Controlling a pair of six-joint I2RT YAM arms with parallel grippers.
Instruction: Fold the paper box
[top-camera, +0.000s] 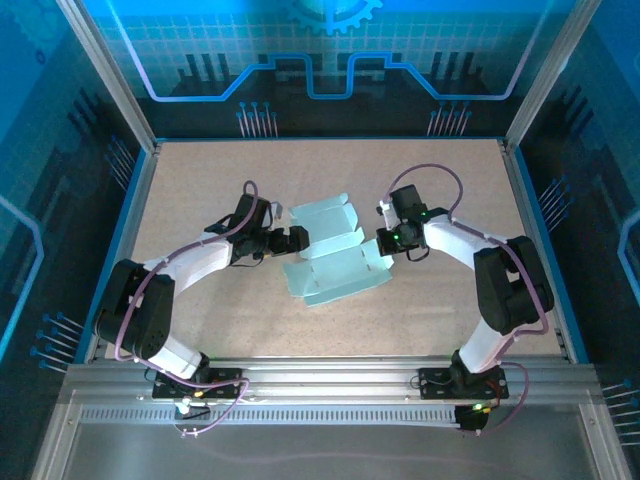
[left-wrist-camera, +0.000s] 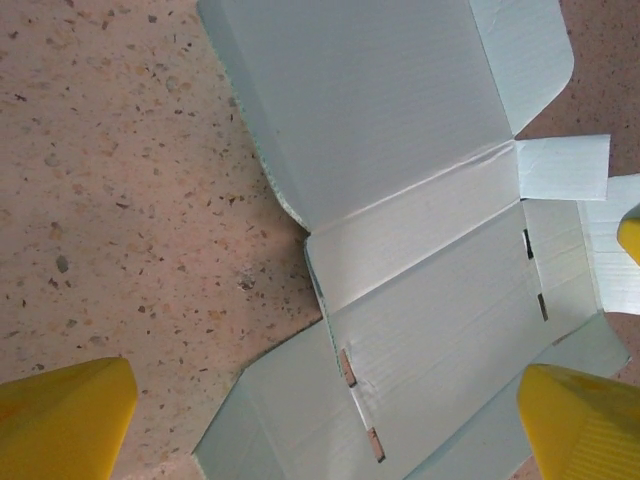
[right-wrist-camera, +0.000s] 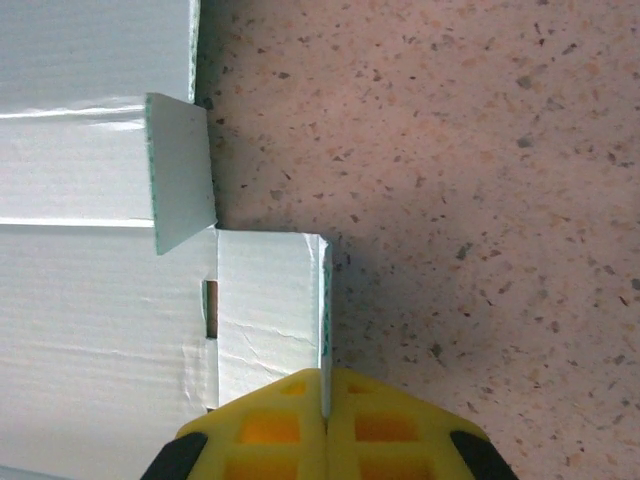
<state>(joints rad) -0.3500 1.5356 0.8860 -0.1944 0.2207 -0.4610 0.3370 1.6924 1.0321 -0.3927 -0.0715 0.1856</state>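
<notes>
With the paper box (top-camera: 335, 255) lying mostly flat midway between the tabletop's (top-camera: 200, 180) side edges, the right gripper (right-wrist-camera: 325, 420), pinched shut on its raised end flap, should probably fold slowly along the crease while the wide-open left gripper (top-camera: 297, 240) hovers still above the opposite end.

The pale-blue paper box (top-camera: 335, 262) lies largely unfolded on the table (top-camera: 200, 190), flaps partly raised.
</notes>
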